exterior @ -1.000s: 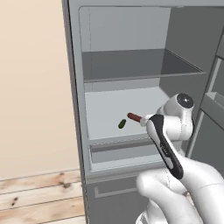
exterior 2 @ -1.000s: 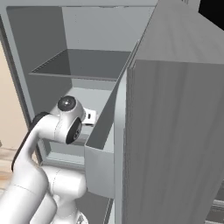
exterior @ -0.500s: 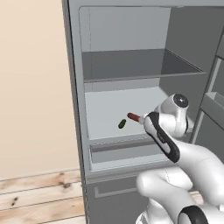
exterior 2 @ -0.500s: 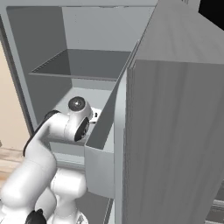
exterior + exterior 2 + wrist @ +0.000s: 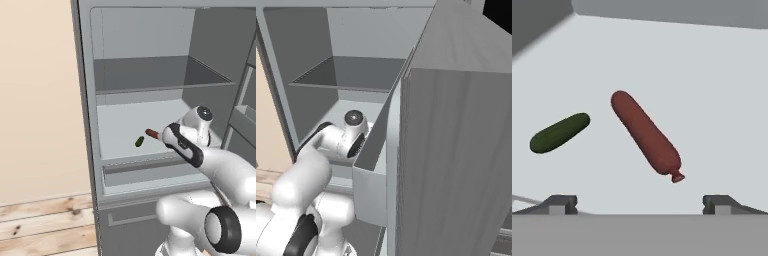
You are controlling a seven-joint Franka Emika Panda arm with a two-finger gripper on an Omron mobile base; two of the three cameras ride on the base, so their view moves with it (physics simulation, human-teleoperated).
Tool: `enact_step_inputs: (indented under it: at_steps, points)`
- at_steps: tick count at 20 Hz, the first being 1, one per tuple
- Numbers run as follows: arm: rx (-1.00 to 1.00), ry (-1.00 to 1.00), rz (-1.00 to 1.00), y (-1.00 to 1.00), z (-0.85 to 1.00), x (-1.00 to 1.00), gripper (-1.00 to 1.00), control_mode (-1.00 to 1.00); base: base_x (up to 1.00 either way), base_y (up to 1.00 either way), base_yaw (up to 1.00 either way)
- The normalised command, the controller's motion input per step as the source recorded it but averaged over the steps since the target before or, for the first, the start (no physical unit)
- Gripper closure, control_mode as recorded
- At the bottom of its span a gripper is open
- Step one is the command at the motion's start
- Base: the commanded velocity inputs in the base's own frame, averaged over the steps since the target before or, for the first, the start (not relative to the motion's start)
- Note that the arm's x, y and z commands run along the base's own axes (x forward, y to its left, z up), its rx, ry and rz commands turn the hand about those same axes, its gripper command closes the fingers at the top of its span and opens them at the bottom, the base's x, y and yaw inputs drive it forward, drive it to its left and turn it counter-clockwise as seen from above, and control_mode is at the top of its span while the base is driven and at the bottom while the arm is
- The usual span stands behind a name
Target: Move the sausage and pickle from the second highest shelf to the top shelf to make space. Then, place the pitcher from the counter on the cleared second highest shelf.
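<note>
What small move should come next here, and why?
Probably ease the open claw forward over the sausage and close. The sausage and pickle both lie on the pale shelf, and the sausage sits ahead of the spread fingers, ungripped.

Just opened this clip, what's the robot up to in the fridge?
The white arm is reaching into the open fridge toward the second highest shelf, where the sausage and the pickle lie side by side, apart from each other. In the hand view the claw is open, its fingertips spread wide, holding nothing, and the sausage sits roughly between them but farther in. The top shelf has nothing on it yet.
</note>
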Motion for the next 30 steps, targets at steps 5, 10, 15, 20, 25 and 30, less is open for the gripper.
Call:
enact_step_inputs:
  at_steps: [5, 10, 15, 20, 25, 30]
  points:
    - [0.0, 0.01, 0.06, 0.0, -0.17, 0.31, -1.0, -1.0, 0.0, 0.0, 0.0]
    - [0.0, 0.03, 0.05, 0.0, -0.2, 0.3, -1.0, -1.0, 0.0, 0.0, 0.0]
    - [0.0, 0.05, 0.03, 0.0, -0.16, 0.3, -1.0, -1.0, 0.0, 0.0, 0.0]
    - [0.0, 0.05, 0.03, 0.0, -0.19, 0.28, -1.0, -1.0, 0.0, 0.0, 0.0]
    - [0.0, 0.03, 0.03, 0.0, -0.2, 0.21, -1.0, -1.0, 0.0, 0.0, 0.0]
    - [0.0, 0.02, 0.04, 0.0, -0.21, 0.18, -1.0, -1.0, 0.0, 0.0, 0.0]
